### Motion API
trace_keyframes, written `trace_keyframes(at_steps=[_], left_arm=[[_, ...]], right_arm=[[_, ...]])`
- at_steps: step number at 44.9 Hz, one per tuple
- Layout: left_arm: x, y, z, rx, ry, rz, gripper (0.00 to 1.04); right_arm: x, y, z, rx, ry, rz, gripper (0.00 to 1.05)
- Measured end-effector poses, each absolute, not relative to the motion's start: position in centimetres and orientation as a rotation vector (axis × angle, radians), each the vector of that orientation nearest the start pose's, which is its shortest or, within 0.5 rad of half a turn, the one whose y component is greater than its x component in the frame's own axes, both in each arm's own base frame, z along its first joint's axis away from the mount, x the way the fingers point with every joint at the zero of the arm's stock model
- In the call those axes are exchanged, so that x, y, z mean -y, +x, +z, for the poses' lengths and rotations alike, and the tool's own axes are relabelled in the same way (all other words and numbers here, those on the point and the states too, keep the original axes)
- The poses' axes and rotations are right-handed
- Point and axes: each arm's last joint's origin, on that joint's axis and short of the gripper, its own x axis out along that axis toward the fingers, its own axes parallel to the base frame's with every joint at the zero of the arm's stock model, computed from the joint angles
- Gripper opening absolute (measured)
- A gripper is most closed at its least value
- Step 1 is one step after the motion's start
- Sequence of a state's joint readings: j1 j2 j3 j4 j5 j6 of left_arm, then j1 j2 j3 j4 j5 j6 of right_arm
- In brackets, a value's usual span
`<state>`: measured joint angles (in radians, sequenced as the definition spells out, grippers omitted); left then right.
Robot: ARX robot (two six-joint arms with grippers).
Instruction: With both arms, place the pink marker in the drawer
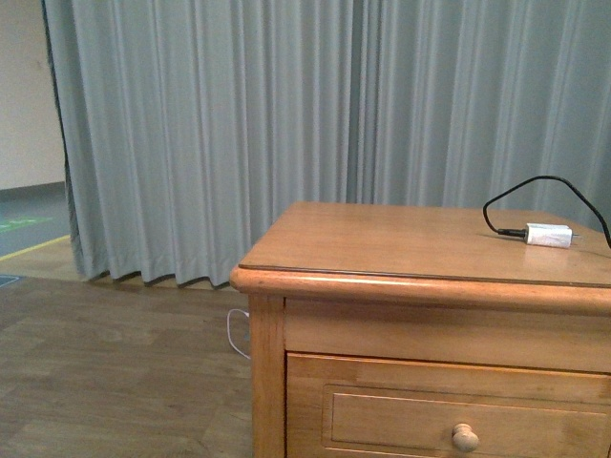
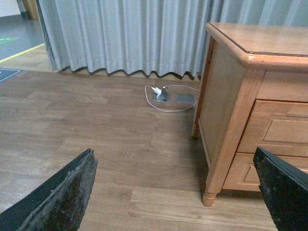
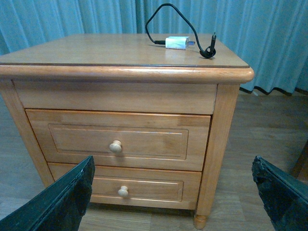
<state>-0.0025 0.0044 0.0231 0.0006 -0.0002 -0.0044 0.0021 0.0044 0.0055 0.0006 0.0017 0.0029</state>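
Observation:
The pink marker is out of view in every frame. The wooden cabinet stands at the right. Its upper drawer is shut, with a round knob; a second, lower drawer is shut too. In the front view only the upper drawer and its knob show, and neither arm appears there. My left gripper is open over the wooden floor beside the cabinet's side, holding nothing. My right gripper is open, facing the drawer fronts from a distance, with nothing between its fingers.
A white charger block with a black cable lies on the cabinet top, also seen in the right wrist view as the charger block. Grey curtains hang behind. A floor socket with a white cable sits near the cabinet's leg.

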Motion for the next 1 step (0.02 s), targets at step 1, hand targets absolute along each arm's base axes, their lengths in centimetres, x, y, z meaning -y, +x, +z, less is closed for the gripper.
trace_keyframes(at_steps=[1], left_arm=[[0.02,9.65,17.11,0.019,-0.004,-0.002,0.99]], right_arm=[[-0.02,9.76,16.51,0.002,0.003,0.000,0.96]])
